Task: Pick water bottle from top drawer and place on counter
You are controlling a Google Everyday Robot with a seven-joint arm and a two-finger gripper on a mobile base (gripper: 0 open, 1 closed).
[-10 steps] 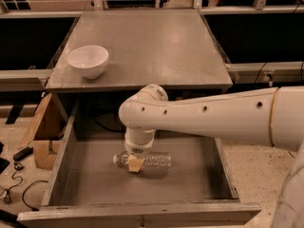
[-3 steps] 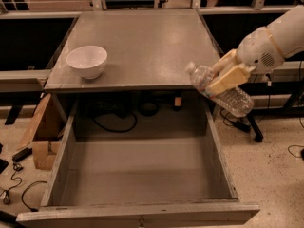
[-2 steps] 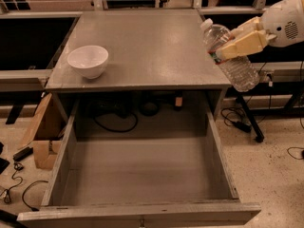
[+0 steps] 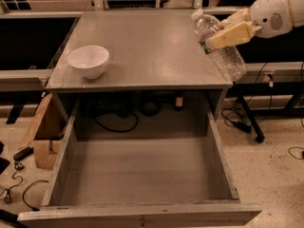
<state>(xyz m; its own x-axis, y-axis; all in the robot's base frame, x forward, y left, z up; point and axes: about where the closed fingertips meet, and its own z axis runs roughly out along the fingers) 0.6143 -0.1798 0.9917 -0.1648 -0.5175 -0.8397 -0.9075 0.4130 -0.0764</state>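
Claw (image 4: 221,33) seemingly clamps water bottle (image 4: 231,61) over counter (image 4: 152,46) edge.

Clear ribbed plastic on the water bottle (image 4: 229,61), catching the light, with a matt white cap. The gripper (image 4: 220,33), up over the counter's right edge, clamps it between smooth, cream, plastic-looking fingers. The counter (image 4: 147,46) is grey with a soft, mottled sheen. The white bowl (image 4: 89,61) looks glossy. The top drawer (image 4: 64,160) is flat, dull grey inside. Plain brown cardboard on the box (image 4: 45,127), and the floor (image 4: 270,175) is speckled.
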